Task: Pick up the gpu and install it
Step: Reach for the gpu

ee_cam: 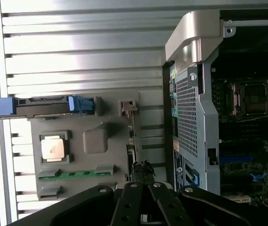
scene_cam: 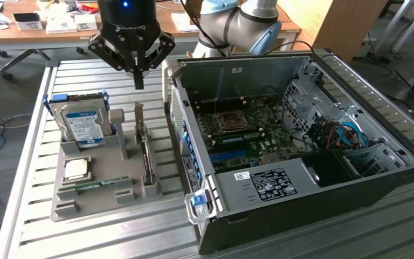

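Note:
The gpu stands on its edge in a slot of the grey holder tray, its silver bracket end toward the far side. From the wrist the gpu is a thin dark strip along the tray. My gripper hangs above the card's far end, clear of it, fingers shut together with nothing between them. In the wrist view the gripper sits over the card's line.
The tray also holds a silver hard drive with a blue label, a processor and a green memory stick. The open computer case lies close beside the tray at the exterior view's right, its motherboard exposed. Slatted metal table underneath.

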Controlling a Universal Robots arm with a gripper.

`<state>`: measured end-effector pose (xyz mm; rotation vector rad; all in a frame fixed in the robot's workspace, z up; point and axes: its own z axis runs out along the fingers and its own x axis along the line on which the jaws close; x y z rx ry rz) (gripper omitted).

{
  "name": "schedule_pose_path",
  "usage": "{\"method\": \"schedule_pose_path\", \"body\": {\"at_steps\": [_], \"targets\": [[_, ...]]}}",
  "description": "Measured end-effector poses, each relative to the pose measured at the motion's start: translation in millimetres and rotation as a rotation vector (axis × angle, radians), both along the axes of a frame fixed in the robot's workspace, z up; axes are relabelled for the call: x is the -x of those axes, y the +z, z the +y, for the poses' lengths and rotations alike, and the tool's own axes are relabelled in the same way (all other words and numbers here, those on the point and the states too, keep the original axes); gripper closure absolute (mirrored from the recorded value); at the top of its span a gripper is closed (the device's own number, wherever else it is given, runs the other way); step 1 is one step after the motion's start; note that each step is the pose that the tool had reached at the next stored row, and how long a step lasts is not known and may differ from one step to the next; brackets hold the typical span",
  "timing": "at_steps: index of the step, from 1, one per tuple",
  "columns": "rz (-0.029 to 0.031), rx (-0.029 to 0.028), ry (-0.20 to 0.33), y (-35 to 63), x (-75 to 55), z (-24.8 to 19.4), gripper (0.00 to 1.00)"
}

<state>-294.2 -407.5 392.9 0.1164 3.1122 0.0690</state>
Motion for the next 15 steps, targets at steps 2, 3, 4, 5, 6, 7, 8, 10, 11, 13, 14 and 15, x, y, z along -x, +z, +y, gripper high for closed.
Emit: {"method": "schedule_pose_path", "body": {"at_steps": [2,3,4,5,6,7,8,10,11,13,14,15], "targets": [[-0.0001,0.0001,0.0,0.0,0.7,-3.9,0.89],[-0.0001,0.0,0.0,-0.1,1.2,-5.7,0.89],[0.0,0.0,0.0,0.0,1.6,-7.6,0.89],[0.0,0.0,0.0,-0.1,1.9,-9.6,0.89],[-0.0001,0.0,0.0,-0.1,2.2,-11.9,0.89],[-0.0001,0.0,0.0,-0.1,2.2,-14.7,0.89],[-0.0001,0.0,0.0,-0.1,2.3,-17.3,0.89],[0.0,0.0,0.0,-0.1,2.4,-21.5,0.89],[-0.0001,0.0,0.0,-0.1,2.5,-23.4,0.89],[-0.0001,0.0,0.0,-0.2,2.8,-26.7,0.89],[0.0,0.0,0.0,-0.2,3.0,-28.1,0.89],[-0.0001,0.0,0.0,-0.3,3.3,-29.1,0.89]]}}
